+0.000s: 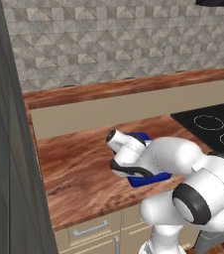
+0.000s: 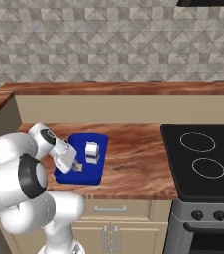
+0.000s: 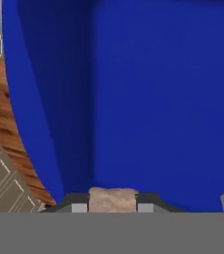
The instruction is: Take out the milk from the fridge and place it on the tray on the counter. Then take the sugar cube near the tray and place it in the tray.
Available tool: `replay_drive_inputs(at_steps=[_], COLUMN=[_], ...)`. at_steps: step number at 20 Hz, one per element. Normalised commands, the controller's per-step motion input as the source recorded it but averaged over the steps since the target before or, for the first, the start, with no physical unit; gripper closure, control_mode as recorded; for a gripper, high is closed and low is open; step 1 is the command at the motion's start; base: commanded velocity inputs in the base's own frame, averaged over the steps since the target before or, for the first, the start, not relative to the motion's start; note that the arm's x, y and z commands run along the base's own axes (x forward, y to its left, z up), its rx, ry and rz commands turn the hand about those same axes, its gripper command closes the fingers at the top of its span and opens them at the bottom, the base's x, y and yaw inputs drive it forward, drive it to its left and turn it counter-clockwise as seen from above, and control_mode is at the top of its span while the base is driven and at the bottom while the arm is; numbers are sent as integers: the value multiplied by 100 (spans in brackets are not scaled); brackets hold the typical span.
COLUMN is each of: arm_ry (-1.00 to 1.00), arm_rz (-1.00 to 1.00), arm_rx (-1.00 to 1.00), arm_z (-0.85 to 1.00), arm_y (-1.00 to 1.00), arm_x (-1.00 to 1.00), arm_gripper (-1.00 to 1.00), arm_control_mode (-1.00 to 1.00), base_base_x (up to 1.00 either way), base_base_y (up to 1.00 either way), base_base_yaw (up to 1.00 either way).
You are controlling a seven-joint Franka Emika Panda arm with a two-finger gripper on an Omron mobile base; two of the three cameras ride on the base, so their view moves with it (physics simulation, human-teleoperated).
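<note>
1. Milk (image 2: pixel 91 152) already upright in tray (image 2: pixel 98 173) on counter (image 2: pixel 134 163); first part done.
2. Sugar cube (image 3: pixel 112 200) clamped between gripper (image 2: pixel 77 166) fingers, just above tray's near-left part.
3. Left: release cube into tray.

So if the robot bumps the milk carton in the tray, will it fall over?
Probably, yes: the milk stands upright and narrow on the flat tray, so a high bump could tip it. Its boxy sides shouldn't roll. It looks small, so likely light.

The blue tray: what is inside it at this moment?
Inside the tray stands the milk. The gripper holds the sugar cube over it; the arm hides the tray's near-left part.
</note>
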Motion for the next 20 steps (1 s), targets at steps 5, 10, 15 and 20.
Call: replay_drive_inputs(at_steps=[5, 10, 15, 20], arm_ry=[-18, -2, 4, 1], arm_rz=[7, 4, 6, 6], arm_rx=[0, 11, 11, 3], arm_z=[-25, 0, 0, -3], arm_y=[0, 0, -1, 0], arm_x=[0, 13, 26, 26], arm_gripper=[100, 100, 100, 100], arm_control_mode=[-100, -100, -100, -100], base_base_x=[0, 0, 0, 0], base_base_y=[0, 0, 0, 0], base_base_yaw=[0, 0, 0, 0])
